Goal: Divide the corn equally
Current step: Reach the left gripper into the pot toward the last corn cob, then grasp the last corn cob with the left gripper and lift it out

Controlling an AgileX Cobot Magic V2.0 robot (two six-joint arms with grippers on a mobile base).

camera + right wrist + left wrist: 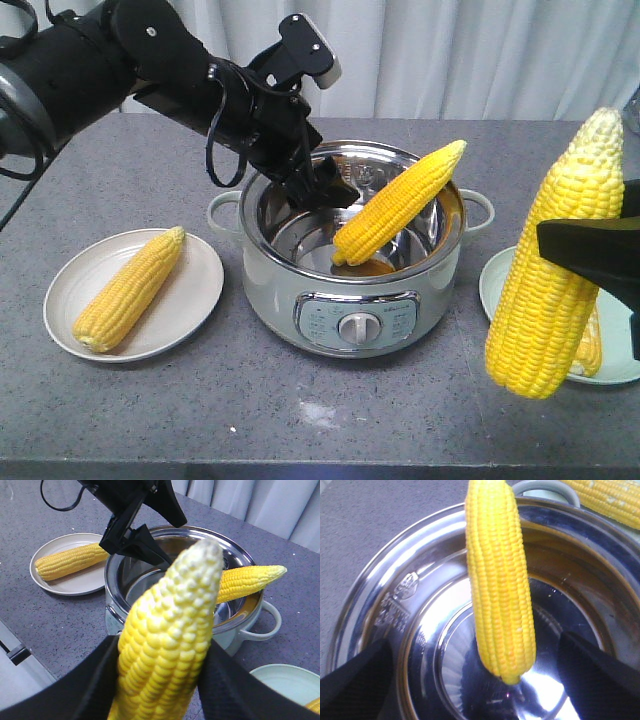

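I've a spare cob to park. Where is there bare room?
Free: the counter in front of the pot, and the left plate beside its cob. Crowded: the pot, with a leaning cob and the left pincer; the right plate, bearing another cob, under the right pincer's held cob.

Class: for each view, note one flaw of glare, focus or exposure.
Front view: even light, sharp, but the held cob looms large near the lens. Left wrist view: glare streaks the steel pot around the leaning cob; the left gripper's fingers are dark blurs. Right wrist view: the held cob's lower kernels go soft, the right gripper's fingers featureless black.
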